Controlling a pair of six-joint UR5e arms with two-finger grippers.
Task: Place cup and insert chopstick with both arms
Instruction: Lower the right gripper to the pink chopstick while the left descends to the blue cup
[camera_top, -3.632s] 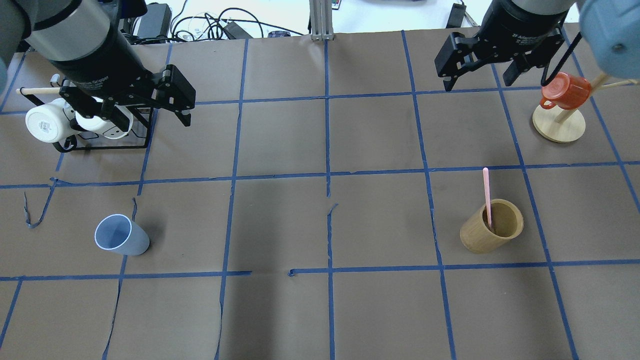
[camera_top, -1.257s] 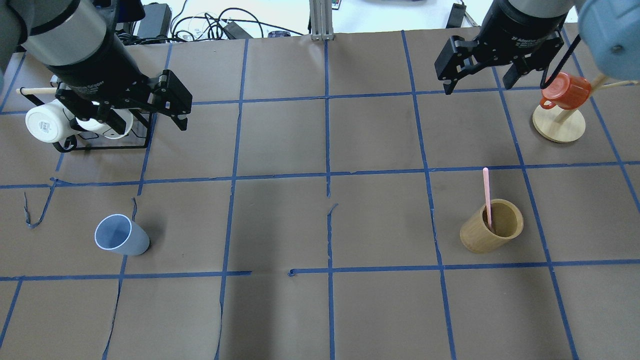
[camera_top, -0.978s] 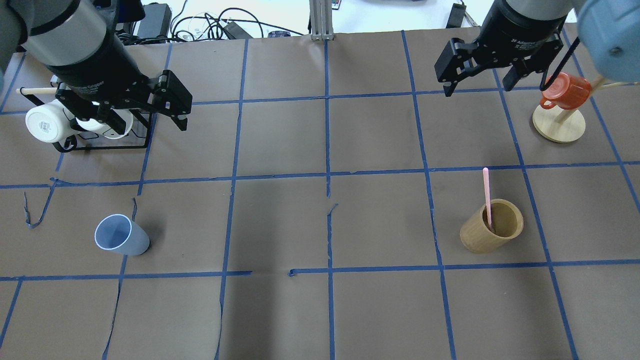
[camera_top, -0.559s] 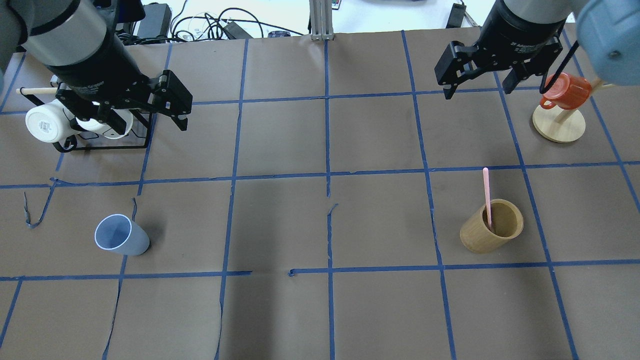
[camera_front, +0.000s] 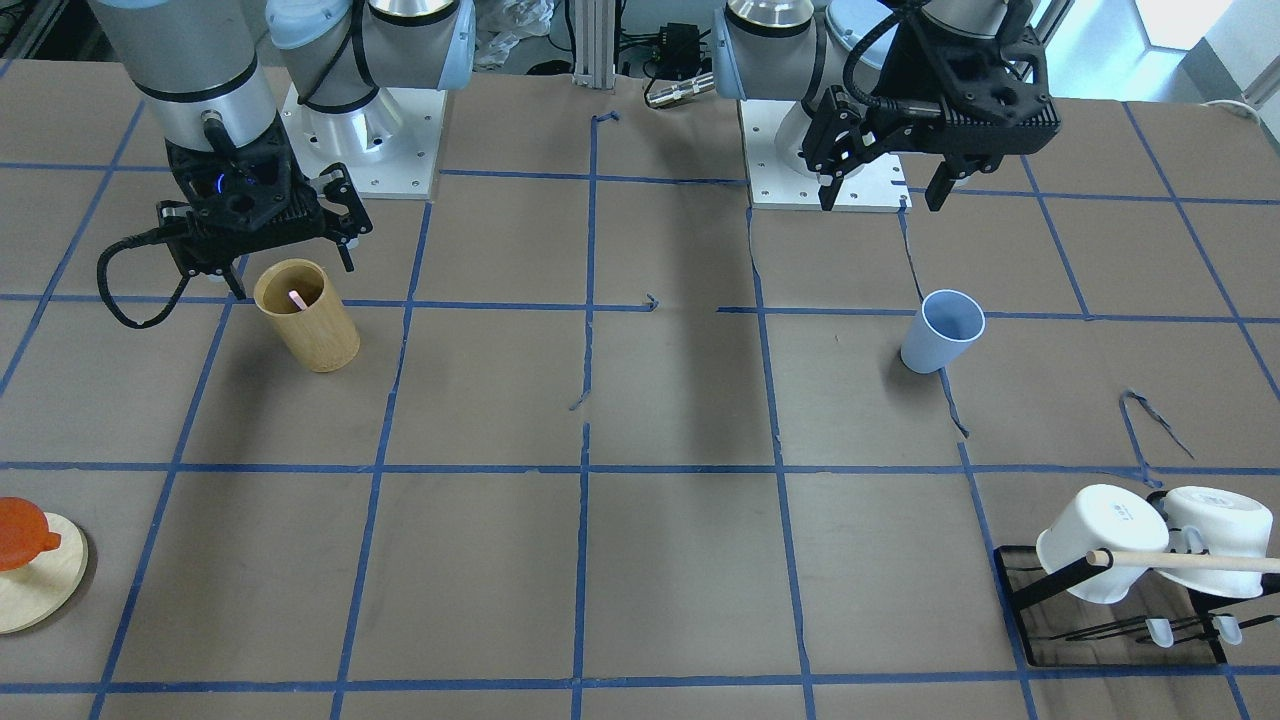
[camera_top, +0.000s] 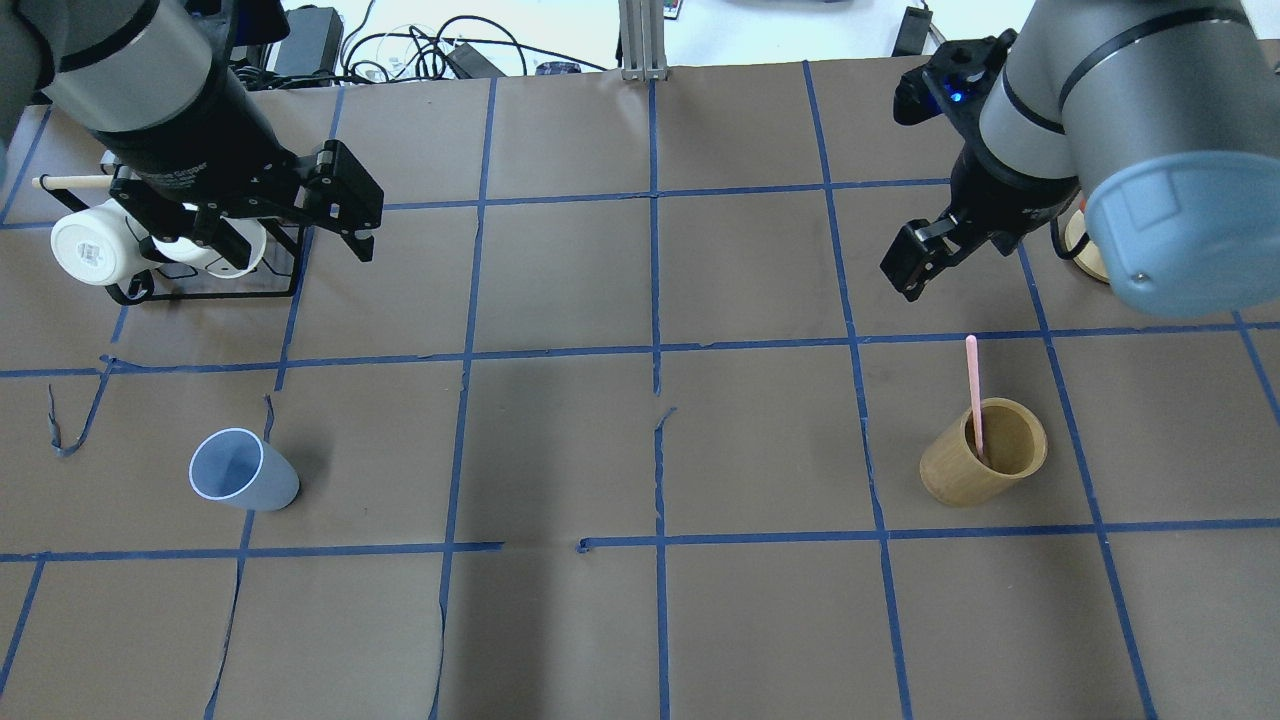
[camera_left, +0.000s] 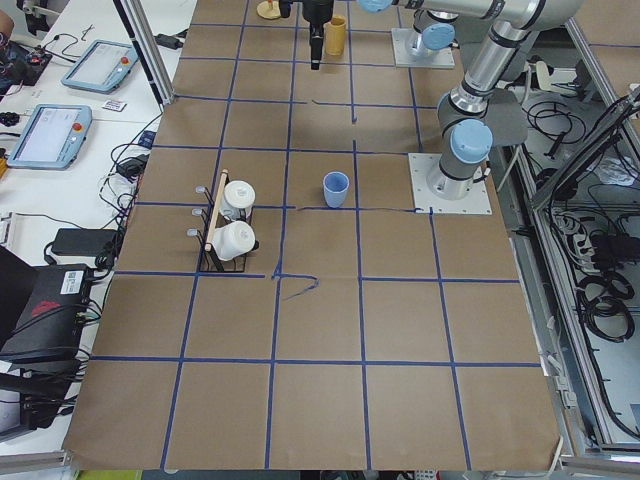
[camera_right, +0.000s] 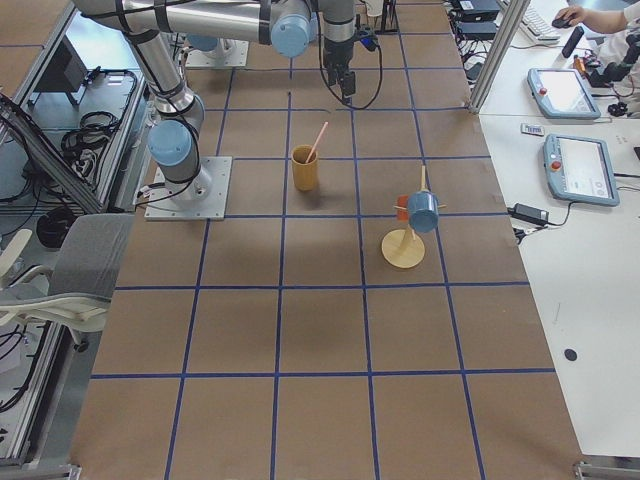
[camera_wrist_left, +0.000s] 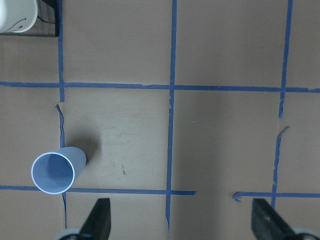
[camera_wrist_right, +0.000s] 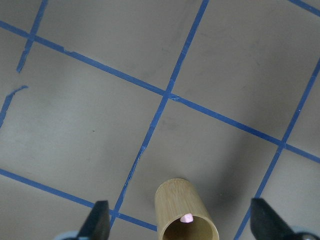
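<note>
Across the desk (camera_front: 640, 560) from the robot, we see the left hand (camera_front: 885, 195) on this view's right, high up. Its fingers (camera_front: 826, 185) are spread with nothing between them. The cup (camera_front: 941, 332) stands upright on the brown paper, nearer to us than that hand and clear of it. On the view's left the right hand (camera_front: 293, 277) hovers over the bamboo holder (camera_front: 312, 335), its fingers spread to either side of the rim. The chopstick (camera_front: 296, 298) shows only as a pink tip inside the holder. At the near right two white mugs (camera_front: 1100, 545) hang on a black rack (camera_front: 1045, 583). At the near left a red mug (camera_front: 20, 530) sits on a round wooden stand (camera_front: 40, 590).

From overhead, the cup sits left and near, well apart from the left hand, which shows beside the rack at the far left. The chopstick leans in the holder on the right, its upper part sticking out towards the far side. Both fingers of the right hand show here.

From the left end, the cup stands between the rack and the left arm's base.

From the right end, the chopstick slants out of the holder.

On the left wrist camera, the cup's open mouth lies left of the left finger, outside the wide gap.

On the right wrist camera, the holder's mouth sits midway between the wide-spread fingers, with the pink tip inside it.
</note>
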